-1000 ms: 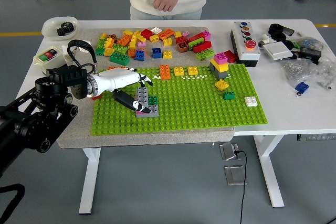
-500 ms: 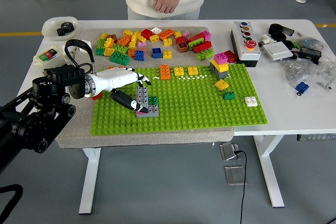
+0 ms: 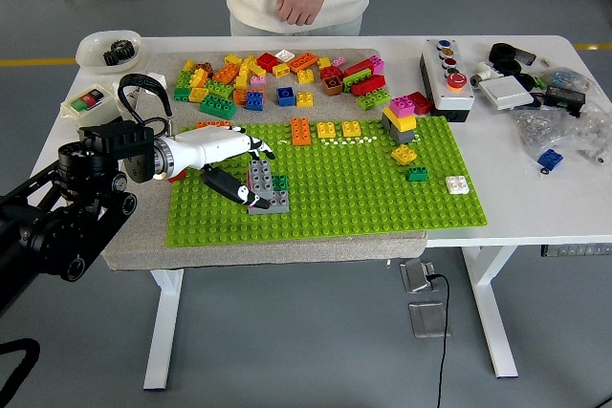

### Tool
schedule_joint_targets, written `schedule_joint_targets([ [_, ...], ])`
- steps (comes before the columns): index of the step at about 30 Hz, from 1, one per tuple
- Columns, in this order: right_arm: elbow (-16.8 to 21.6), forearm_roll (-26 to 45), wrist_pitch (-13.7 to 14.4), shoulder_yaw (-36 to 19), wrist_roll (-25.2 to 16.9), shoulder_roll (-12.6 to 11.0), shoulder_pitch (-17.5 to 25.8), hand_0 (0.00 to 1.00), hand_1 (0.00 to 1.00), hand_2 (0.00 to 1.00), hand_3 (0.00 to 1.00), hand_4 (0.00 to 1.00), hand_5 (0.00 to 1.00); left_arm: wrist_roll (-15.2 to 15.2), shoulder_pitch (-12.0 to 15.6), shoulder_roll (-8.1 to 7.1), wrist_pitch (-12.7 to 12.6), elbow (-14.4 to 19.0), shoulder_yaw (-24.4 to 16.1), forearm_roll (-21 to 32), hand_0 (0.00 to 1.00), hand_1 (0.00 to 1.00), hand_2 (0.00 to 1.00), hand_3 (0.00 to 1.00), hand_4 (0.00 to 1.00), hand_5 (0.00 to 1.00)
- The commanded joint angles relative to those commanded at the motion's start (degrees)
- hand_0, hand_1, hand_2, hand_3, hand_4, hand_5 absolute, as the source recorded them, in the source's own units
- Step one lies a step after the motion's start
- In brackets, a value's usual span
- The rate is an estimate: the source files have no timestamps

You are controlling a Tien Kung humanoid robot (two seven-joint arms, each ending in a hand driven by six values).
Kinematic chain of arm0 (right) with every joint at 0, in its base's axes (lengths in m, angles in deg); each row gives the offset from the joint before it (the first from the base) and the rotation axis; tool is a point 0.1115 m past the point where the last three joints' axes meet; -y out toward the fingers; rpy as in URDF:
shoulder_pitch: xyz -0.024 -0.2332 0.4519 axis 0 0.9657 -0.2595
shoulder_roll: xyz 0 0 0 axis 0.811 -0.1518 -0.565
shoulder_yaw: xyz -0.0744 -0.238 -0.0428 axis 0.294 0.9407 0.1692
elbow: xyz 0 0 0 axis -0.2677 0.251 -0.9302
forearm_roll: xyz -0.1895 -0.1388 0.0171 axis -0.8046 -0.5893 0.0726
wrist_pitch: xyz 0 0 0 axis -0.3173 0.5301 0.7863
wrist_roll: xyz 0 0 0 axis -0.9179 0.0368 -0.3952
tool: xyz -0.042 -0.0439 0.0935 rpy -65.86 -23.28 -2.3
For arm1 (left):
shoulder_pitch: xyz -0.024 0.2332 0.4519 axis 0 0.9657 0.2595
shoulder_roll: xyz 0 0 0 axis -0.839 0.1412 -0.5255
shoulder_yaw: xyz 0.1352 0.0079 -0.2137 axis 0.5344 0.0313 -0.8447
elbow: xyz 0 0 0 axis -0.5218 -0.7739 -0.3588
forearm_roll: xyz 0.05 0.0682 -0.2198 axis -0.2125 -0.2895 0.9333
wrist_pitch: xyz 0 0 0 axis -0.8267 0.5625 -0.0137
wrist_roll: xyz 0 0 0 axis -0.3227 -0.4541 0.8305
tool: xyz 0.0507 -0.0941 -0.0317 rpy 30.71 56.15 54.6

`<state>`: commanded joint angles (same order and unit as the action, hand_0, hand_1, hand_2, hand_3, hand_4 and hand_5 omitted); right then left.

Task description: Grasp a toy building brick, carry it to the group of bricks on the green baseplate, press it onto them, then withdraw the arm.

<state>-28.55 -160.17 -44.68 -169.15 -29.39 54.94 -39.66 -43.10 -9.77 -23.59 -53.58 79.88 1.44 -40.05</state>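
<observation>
Head view: best done by pressing straight down, studs aligned, until the grey brick [image 3: 260, 176] seats on the grey and green bricks [image 3: 274, 195] below, near the left edge of the green baseplate [image 3: 363, 188]; then opening the fingers and drawing back leftward without dragging the stack. Left hand [image 3: 239, 171] reaching in low from the left, forearm nearly level, fingers [image 3: 251, 146] and dark thumb apparently closed around the upright grey brick. Right hand out of sight.
</observation>
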Motion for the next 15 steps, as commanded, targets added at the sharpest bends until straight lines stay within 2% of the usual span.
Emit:
schedule_joint_targets([
  [3, 0.0, 0.0, 0.0, 0.0, 0.0, 0.0, 0.0, 0.745, 0.64, 0.681, 0.642, 0.855, 0.572, 0.0, -0.1, 0.03, -0.3, -0.2, -0.1, 0.0, 0.998, 0.892, 0.739, 0.835, 0.998, 0.69],
  [10, 0.0, 0.1, 0.0, 0.2, 0.0, 0.0, -0.1, 0.745, 0.64, 0.681, 0.642, 0.855, 0.572, 0.8, -0.9, 0.59, -3.5, -1.7, 0.0, 0.0, 0.998, 0.891, 0.748, 0.838, 0.998, 0.688],
  [15, 0.0, 0.0, 0.0, 0.2, 0.0, 0.0, 0.0, 0.745, 0.64, 0.681, 0.642, 0.855, 0.572, 1.0, -0.8, 1.05, -4.5, -0.7, 0.5, 0.8, 0.998, 0.891, 0.748, 0.838, 0.998, 0.688],
])
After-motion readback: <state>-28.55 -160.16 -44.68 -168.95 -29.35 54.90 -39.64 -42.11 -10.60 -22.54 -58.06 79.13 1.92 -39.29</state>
